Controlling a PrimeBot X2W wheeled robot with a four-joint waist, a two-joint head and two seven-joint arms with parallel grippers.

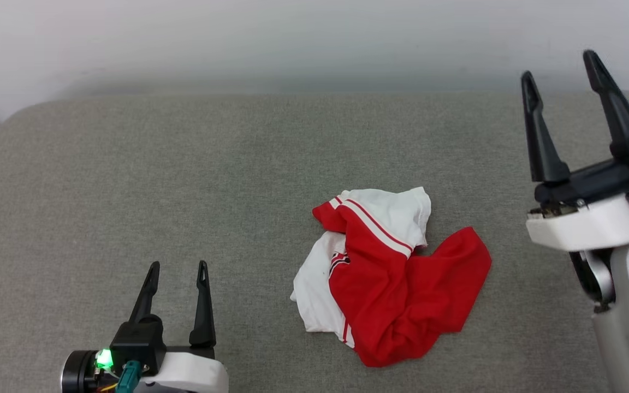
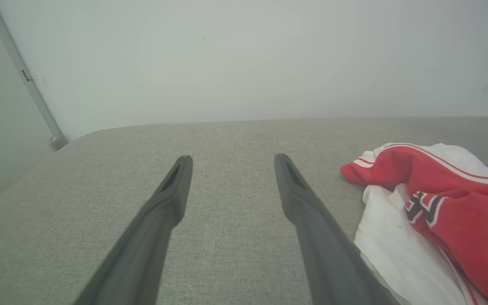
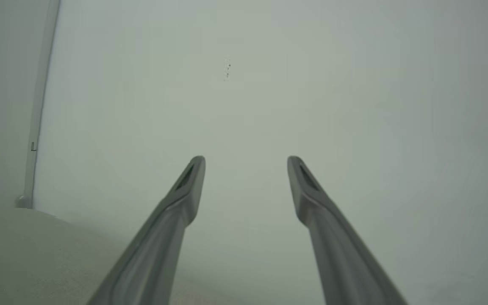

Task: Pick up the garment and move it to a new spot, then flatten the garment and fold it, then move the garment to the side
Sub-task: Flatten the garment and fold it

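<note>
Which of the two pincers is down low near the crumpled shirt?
The left pincer, low over the grey cushion beside the garment; the right pincer is raised, pointing at the wall.

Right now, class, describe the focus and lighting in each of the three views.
Head view: soft, even light, the shirt sharp, faint shadows. Left wrist view: the left gripper blurred close up, shirt clearer. Right wrist view: hazy and dim, the right gripper soft against the wall.

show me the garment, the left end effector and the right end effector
garment (image 1: 402,284), head view, on its red body fabric
left end effector (image 1: 178,265), head view, midway between its fingertips
right end effector (image 1: 559,64), head view, midway between its fingertips
</note>
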